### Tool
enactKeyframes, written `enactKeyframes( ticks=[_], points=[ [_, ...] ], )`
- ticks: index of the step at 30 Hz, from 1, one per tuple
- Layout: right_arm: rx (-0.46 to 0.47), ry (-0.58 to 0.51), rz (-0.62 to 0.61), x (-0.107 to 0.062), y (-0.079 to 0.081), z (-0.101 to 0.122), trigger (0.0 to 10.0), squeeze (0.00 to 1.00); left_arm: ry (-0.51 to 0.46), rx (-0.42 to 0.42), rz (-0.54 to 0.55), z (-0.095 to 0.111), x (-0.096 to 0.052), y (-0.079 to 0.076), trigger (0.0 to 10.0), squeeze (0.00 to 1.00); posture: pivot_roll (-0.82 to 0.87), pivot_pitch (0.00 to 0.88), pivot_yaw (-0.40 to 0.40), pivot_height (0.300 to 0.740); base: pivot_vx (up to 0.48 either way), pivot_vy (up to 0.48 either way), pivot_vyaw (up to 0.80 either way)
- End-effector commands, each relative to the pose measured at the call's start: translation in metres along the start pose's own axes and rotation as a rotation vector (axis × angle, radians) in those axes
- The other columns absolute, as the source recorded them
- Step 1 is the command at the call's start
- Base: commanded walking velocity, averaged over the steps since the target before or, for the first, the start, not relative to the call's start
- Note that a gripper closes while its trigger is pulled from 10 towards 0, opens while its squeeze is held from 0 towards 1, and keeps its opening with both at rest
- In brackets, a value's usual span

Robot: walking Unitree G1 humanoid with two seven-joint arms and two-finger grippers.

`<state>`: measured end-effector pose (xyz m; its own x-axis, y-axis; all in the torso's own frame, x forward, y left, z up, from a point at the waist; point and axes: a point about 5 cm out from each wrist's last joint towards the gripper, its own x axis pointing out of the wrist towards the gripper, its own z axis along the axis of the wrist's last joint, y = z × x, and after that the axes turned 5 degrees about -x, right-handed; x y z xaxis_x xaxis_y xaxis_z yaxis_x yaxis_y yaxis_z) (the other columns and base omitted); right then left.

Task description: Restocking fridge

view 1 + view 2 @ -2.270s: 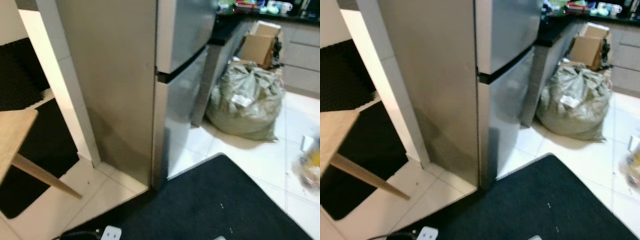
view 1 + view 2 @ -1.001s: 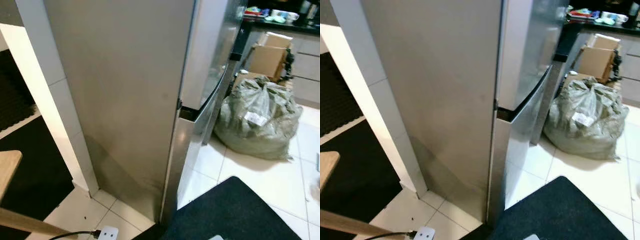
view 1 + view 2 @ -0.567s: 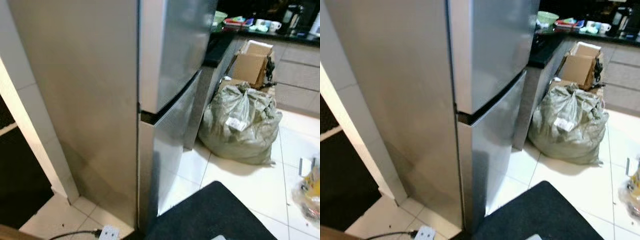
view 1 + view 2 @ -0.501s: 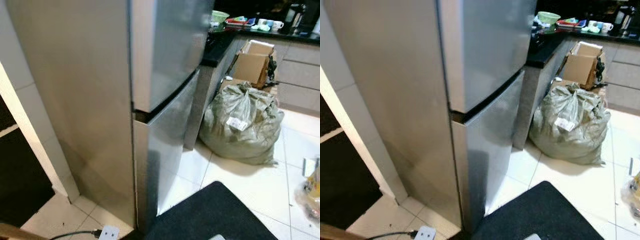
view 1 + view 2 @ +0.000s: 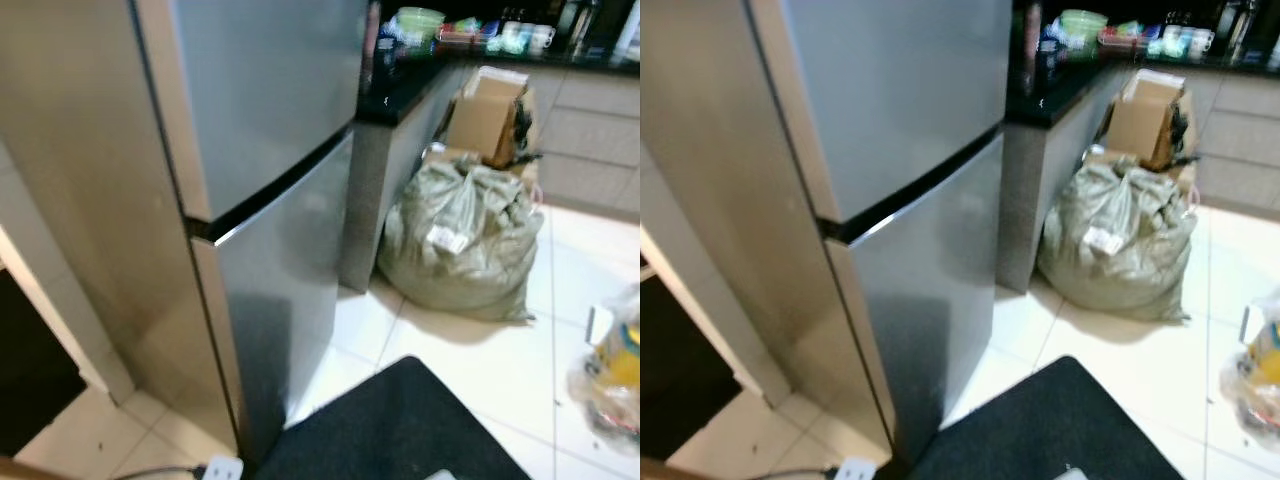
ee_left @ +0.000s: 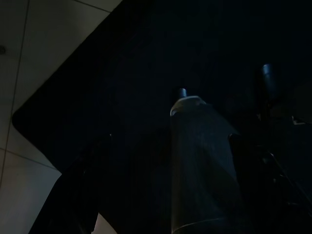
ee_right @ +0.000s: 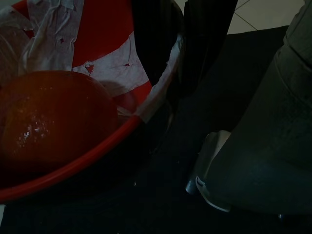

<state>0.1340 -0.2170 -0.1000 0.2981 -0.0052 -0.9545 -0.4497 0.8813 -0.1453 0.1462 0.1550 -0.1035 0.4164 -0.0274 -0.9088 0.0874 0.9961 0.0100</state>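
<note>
**Red bowl gripped, fridge shut**

The right gripper [image 7: 165, 83] has its black fingers [image 7: 204, 39] pinched on the rim of a red bowl [image 7: 87, 161] holding an orange fruit [image 7: 53, 122] and white paper. Left fingers: can't tell. The tall silver fridge [image 5: 270, 200] stands upright, doors closed, ahead left, beside a grey sack [image 5: 460, 235].

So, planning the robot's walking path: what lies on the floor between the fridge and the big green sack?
Mostly bare pale tile. In the eye views, the fridge adjoins a counter end panel, and the sack sits just past it on the floor.
</note>
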Motion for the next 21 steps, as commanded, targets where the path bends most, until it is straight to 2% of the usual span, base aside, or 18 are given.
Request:
enactKeyframes(
  ticks=[1,3,4,8,9,11,12,14,16,17,19,20,21],
  points=[
    [-0.009,-0.013,0.012,0.001,0.004,0.004,10.0,0.0,-0.007,-0.019,0.025,0.0,0.0,0.002,10.0,0.0,-0.04,0.0,-0.006,0.74,0.0,0.0,0.0],
    [-0.009,-0.013,0.012,0.001,0.004,0.004,10.0,0.0,-0.011,-0.032,0.035,0.0,0.0,0.003,10.0,0.0,-0.04,0.0,-0.006,0.74,0.0,0.0,0.0],
    [-0.012,-0.013,0.011,0.001,0.004,0.004,10.0,0.0,-0.035,-0.077,0.066,0.001,0.0,0.004,10.0,0.0,-0.04,0.0,-0.006,0.74,0.0,0.0,0.0],
    [-0.013,-0.012,0.009,0.001,0.003,0.003,10.0,0.0,-0.057,-0.115,0.083,0.002,-0.001,0.004,10.0,0.0,-0.04,0.0,-0.006,0.74,0.0,0.0,0.0],
    [-0.014,-0.011,0.008,0.0,0.002,0.003,10.0,0.0,-0.094,-0.149,0.109,0.007,-0.003,0.027,10.0,1.0,-0.03,0.0,-0.007,0.74,0.0,0.0,0.0],
    [-0.016,-0.01,0.006,0.0,0.001,0.002,10.0,0.0,-0.179,-0.233,0.152,0.022,-0.01,0.067,10.0,1.0,-0.03,0.0,-0.006,0.74,0.0,0.0,0.0],
    [-0.017,-0.01,0.005,0.0,0.001,0.002,10.0,0.0,-0.208,-0.26,0.163,0.027,-0.012,0.078,10.0,1.0,-0.03,0.0,-0.006,0.74,0.0,0.0,0.0],
    [-0.017,-0.009,0.004,0.0,0.0,0.002,10.0,0.0,-0.282,-0.324,0.172,0.04,-0.016,0.09,10.0,1.0,-0.03,0.0,-0.005,0.74,0.0,0.0,0.0],
    [-0.018,-0.009,0.003,0.0,0.0,0.002,10.0,0.0,-0.31,-0.348,0.174,0.045,-0.018,0.094,10.0,1.0,-0.03,0.0,-0.005,0.74,0.0,0.0,0.0],
    [-0.018,-0.008,0.003,0.0,0.0,0.001,10.0,0.0,-0.361,-0.392,0.171,0.052,-0.021,0.101,10.0,1.0,-0.03,0.0,-0.003,0.74,0.0,0.0,0.0],
    [-0.018,-0.007,0.004,0.0,0.0,0.001,10.0,0.0,-0.444,-0.454,0.145,0.063,-0.026,0.11,10.0,1.0,-0.03,0.0,-0.003,0.74,0.0,0.0,0.0],
    [-0.018,-0.007,0.004,0.0,0.0,0.001,10.0,0.0,-0.444,-0.454,0.145,0.063,-0.026,0.11,10.0,1.0,-0.03,0.0,-0.003,0.74,0.0,0.0,0.0],
    [-0.02,-0.006,0.006,0.0,0.0,0.001,10.0,0.0,-0.519,-0.475,0.089,0.074,-0.03,0.114,10.0,1.0,-0.03,0.0,-0.003,0.74,0.0,0.0,0.0]
  ],
)
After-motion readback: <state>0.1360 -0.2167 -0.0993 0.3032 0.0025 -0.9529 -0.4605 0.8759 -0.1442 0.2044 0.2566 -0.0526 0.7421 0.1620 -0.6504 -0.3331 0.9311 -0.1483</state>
